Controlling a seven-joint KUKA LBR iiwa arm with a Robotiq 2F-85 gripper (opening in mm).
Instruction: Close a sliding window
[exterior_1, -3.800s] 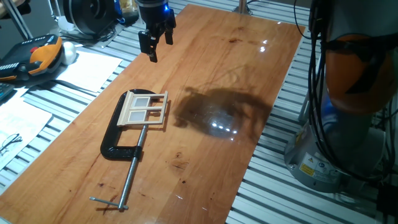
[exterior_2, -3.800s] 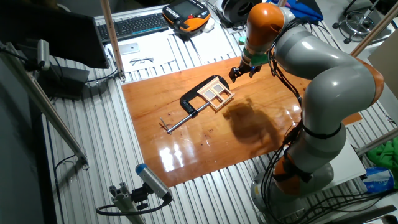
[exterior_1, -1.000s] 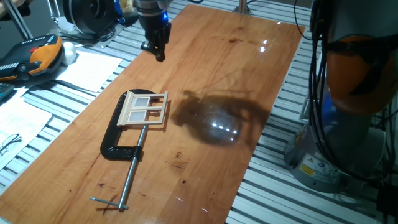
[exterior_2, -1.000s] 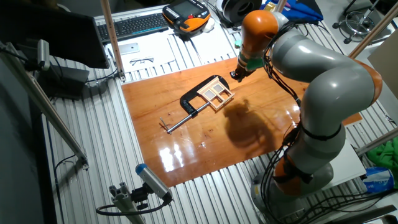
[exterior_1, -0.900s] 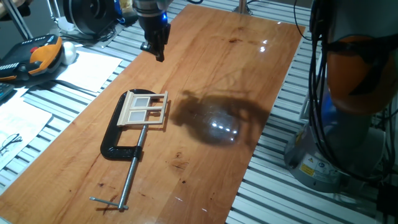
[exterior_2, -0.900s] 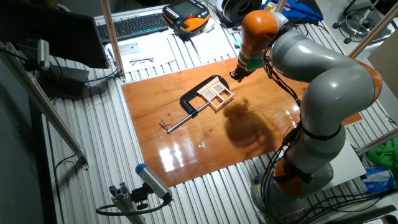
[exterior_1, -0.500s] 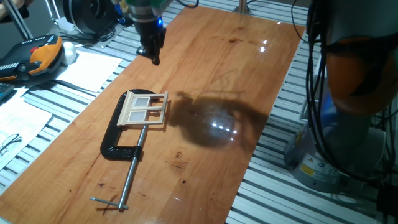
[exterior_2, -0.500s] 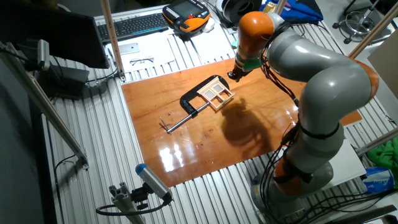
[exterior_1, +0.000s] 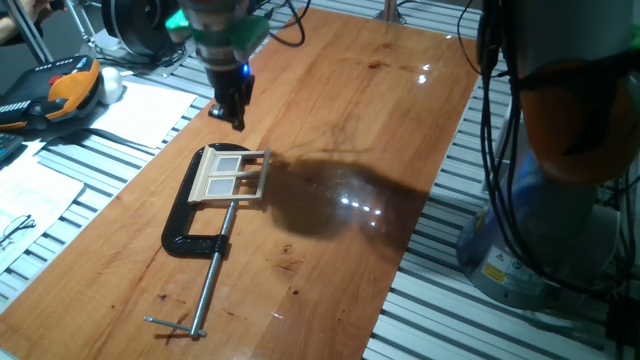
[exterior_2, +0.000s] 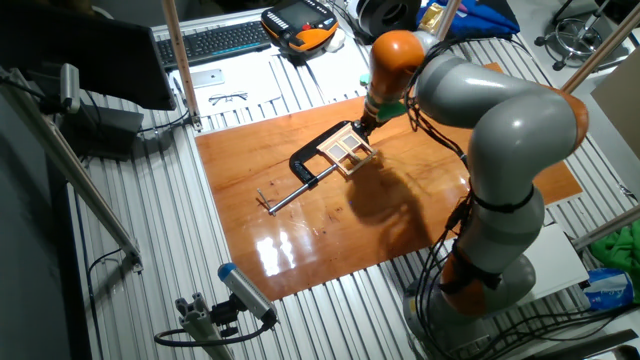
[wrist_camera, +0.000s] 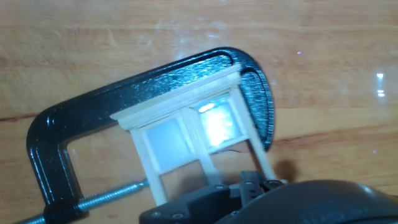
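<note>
The sliding window (exterior_1: 232, 177) is a small pale wood frame lying on top of a black C-clamp on the wooden table (exterior_1: 380, 120) whose steel screw points toward the near edge. My gripper (exterior_1: 236, 120) hangs just beyond the window's far end, well above the table, fingers together and empty. In the other fixed view the gripper (exterior_2: 364, 124) is beside the window (exterior_2: 347, 150). The hand view looks down on the window (wrist_camera: 186, 140) and the clamp (wrist_camera: 149, 84), with the gripper (wrist_camera: 252, 182) at the bottom edge over the frame's end.
An orange teach pendant (exterior_1: 62, 90) and papers (exterior_1: 140, 112) lie off the table's left side. A keyboard (exterior_2: 215, 42) sits beyond the far edge. The arm's base (exterior_2: 490, 280) stands at the right. The clamp's screw handle (exterior_1: 175, 326) lies near the front edge.
The gripper's fingers have shut since the earliest frames. The gripper has moved down and toward the window's far end. The window and clamp have not moved.
</note>
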